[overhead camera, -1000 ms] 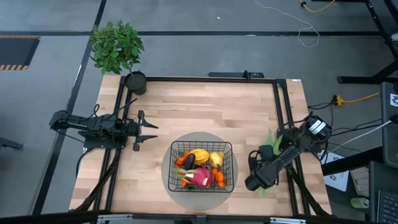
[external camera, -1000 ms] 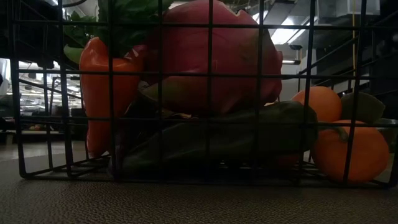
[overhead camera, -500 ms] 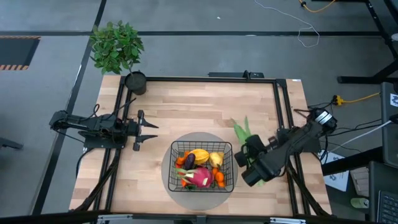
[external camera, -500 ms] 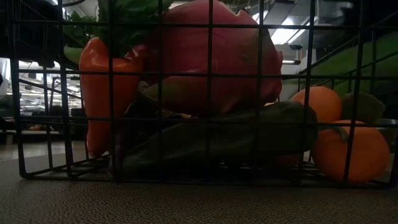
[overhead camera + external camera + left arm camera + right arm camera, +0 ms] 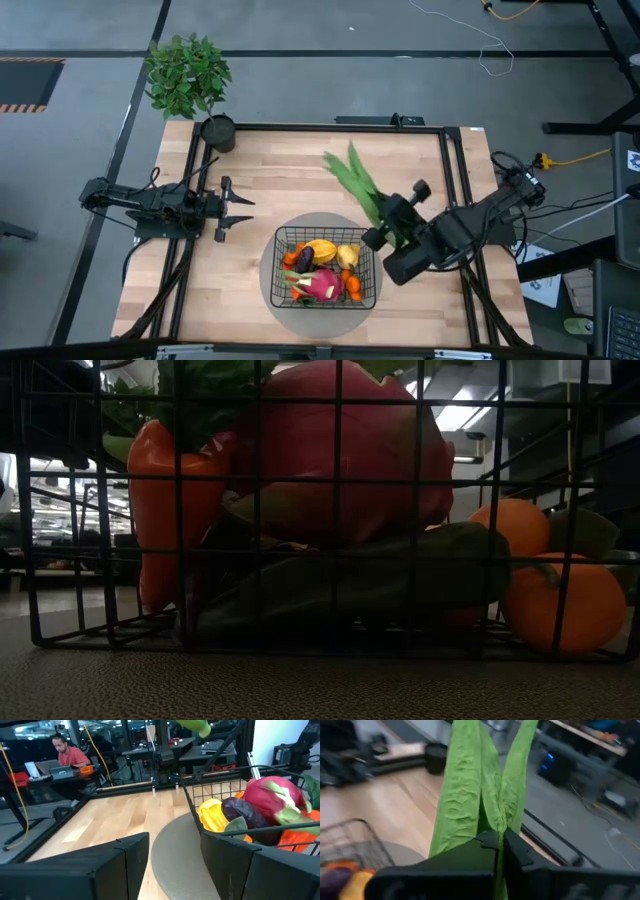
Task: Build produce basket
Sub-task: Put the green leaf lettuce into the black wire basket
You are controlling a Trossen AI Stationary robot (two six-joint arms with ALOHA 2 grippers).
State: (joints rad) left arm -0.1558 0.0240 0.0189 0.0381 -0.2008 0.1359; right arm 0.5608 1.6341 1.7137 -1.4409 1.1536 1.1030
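The black wire basket (image 5: 278, 262) sits on a round grey mat near the table's near edge. It holds the pink dragon fruit (image 5: 322, 285), a dark eggplant (image 5: 305, 260), yellow fruits (image 5: 322, 249) and an orange carrot (image 5: 160, 510). My right gripper (image 5: 393, 222) hovers just right of the basket's far right corner, shut on the long green husk (image 5: 350, 175). The husk's leaves point toward the table's far left. My left gripper (image 5: 240, 212) waits open to the left of the basket, fingers toward it. My right gripper pinches the green husk near its thick base end (image 5: 496, 822) between its two fingers (image 5: 517, 851). The fingers lie along the husk. The husk is lifted clear of the table, and its leaf blades (image 5: 462, 785) stretch out beyond the fingertips, slanting toward the far left.
A leafy plant (image 5: 186, 72) in a small black pot (image 5: 217, 131) stands at the far left corner. Bare wood lies between basket and far edge. Black frame rails (image 5: 330, 127) run along the table's sides. A person (image 5: 67, 754) sits at a desk in the room beyond.
My right gripper has swung from the table's right edge leftward and toward the basket's far right corner, carrying the husk with it. The husk has come up clear of the table. Its leaves have swung round and now point far-left over the bare wood.
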